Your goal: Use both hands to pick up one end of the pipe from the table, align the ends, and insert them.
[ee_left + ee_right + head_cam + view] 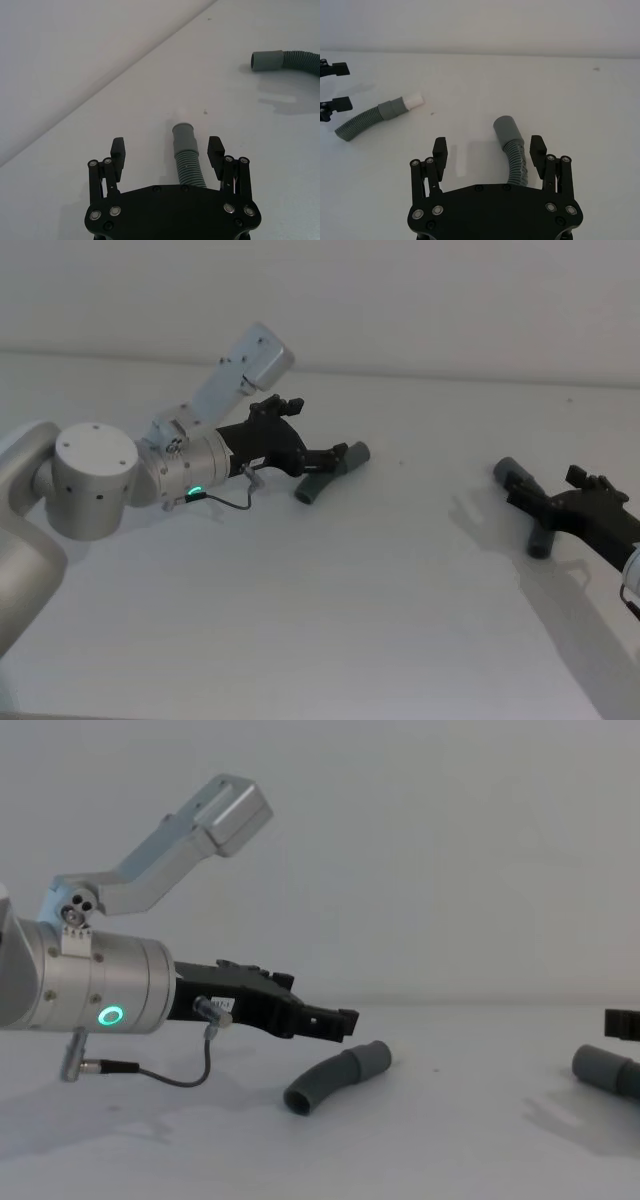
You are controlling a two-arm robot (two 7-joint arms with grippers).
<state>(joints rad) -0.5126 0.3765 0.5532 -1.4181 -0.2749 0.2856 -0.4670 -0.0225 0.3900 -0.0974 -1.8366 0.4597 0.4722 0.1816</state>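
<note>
Two dark-grey pieces of the pipe lie apart on the white table (400, 620). The curved ribbed piece (352, 456) lies left of centre, its smooth collar (184, 137) and short white tip (413, 100) pointing away from my left gripper. That left gripper (315, 435) hovers open just above this piece (335, 1078), its fingers (118, 150) on either side of it without touching. Over at the right, the other piece (508, 472) shows a round grey mouth (507, 127). My right gripper (550, 488) is open and straddles it in the same way, fingers (537, 150) clear of the hose.
The left arm's silver wrist with its green ring light (110, 1016) and a loose cable (190, 1070) sit low over the table's left side. The table's far edge meets a plain wall (420, 300).
</note>
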